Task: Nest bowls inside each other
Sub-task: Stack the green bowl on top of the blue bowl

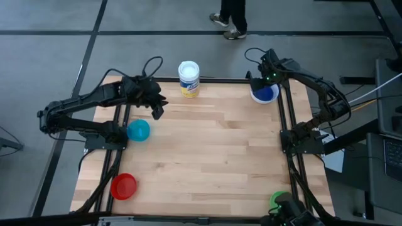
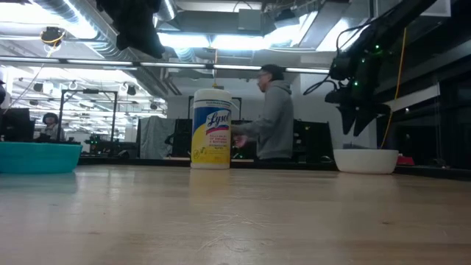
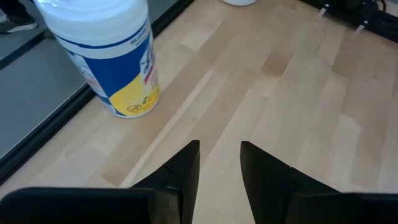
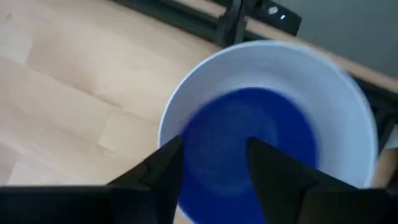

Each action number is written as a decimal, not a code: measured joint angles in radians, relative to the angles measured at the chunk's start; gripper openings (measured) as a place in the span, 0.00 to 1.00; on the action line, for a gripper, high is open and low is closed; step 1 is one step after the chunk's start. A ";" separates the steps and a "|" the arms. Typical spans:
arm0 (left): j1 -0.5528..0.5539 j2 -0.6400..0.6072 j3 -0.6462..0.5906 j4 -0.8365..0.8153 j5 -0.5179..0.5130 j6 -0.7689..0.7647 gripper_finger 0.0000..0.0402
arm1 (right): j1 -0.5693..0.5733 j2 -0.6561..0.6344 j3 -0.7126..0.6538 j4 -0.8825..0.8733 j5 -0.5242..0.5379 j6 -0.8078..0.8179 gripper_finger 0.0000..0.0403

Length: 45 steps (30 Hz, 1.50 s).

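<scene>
A dark blue bowl (image 4: 267, 115) sits inside a white bowl (image 4: 205, 65) at the table's far right corner (image 1: 264, 93). My right gripper (image 4: 214, 146) hangs open just above them, fingers pointing down; in the low view its tips (image 2: 360, 125) stand clear of the white rim (image 2: 366, 152). A light blue bowl (image 1: 138, 130) rests at the left edge, a red bowl (image 1: 123, 186) at the near left, and a green bowl (image 1: 279, 200) at the near right, partly hidden. My left gripper (image 3: 219, 146) hovers open over the far left of the table (image 1: 157, 112).
A tall white wipes container (image 1: 188, 78) with a yellow label stands at the far edge, close ahead of my left gripper (image 3: 112, 56). Black frame rails (image 1: 286, 125) run along the table's sides. A person (image 2: 274, 110) stands beyond the far edge.
</scene>
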<state>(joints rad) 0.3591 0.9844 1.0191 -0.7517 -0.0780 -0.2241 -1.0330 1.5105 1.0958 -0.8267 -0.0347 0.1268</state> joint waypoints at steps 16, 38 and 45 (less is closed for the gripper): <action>0.051 0.000 0.000 0.051 0.036 0.019 0.28 | 0.144 -0.001 0.224 -0.004 -0.472 0.055 0.37; 0.062 0.000 0.000 0.104 0.078 0.011 0.28 | 1.273 -0.254 -0.028 -0.034 -0.335 0.805 0.45; 0.062 0.000 0.000 0.104 0.098 0.041 0.28 | 1.682 -0.349 -0.176 0.174 0.034 1.524 0.41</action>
<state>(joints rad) 0.4210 0.9848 1.0195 -0.6474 0.0202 -0.1834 0.6495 1.1615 0.9193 -0.6532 -0.0012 1.6509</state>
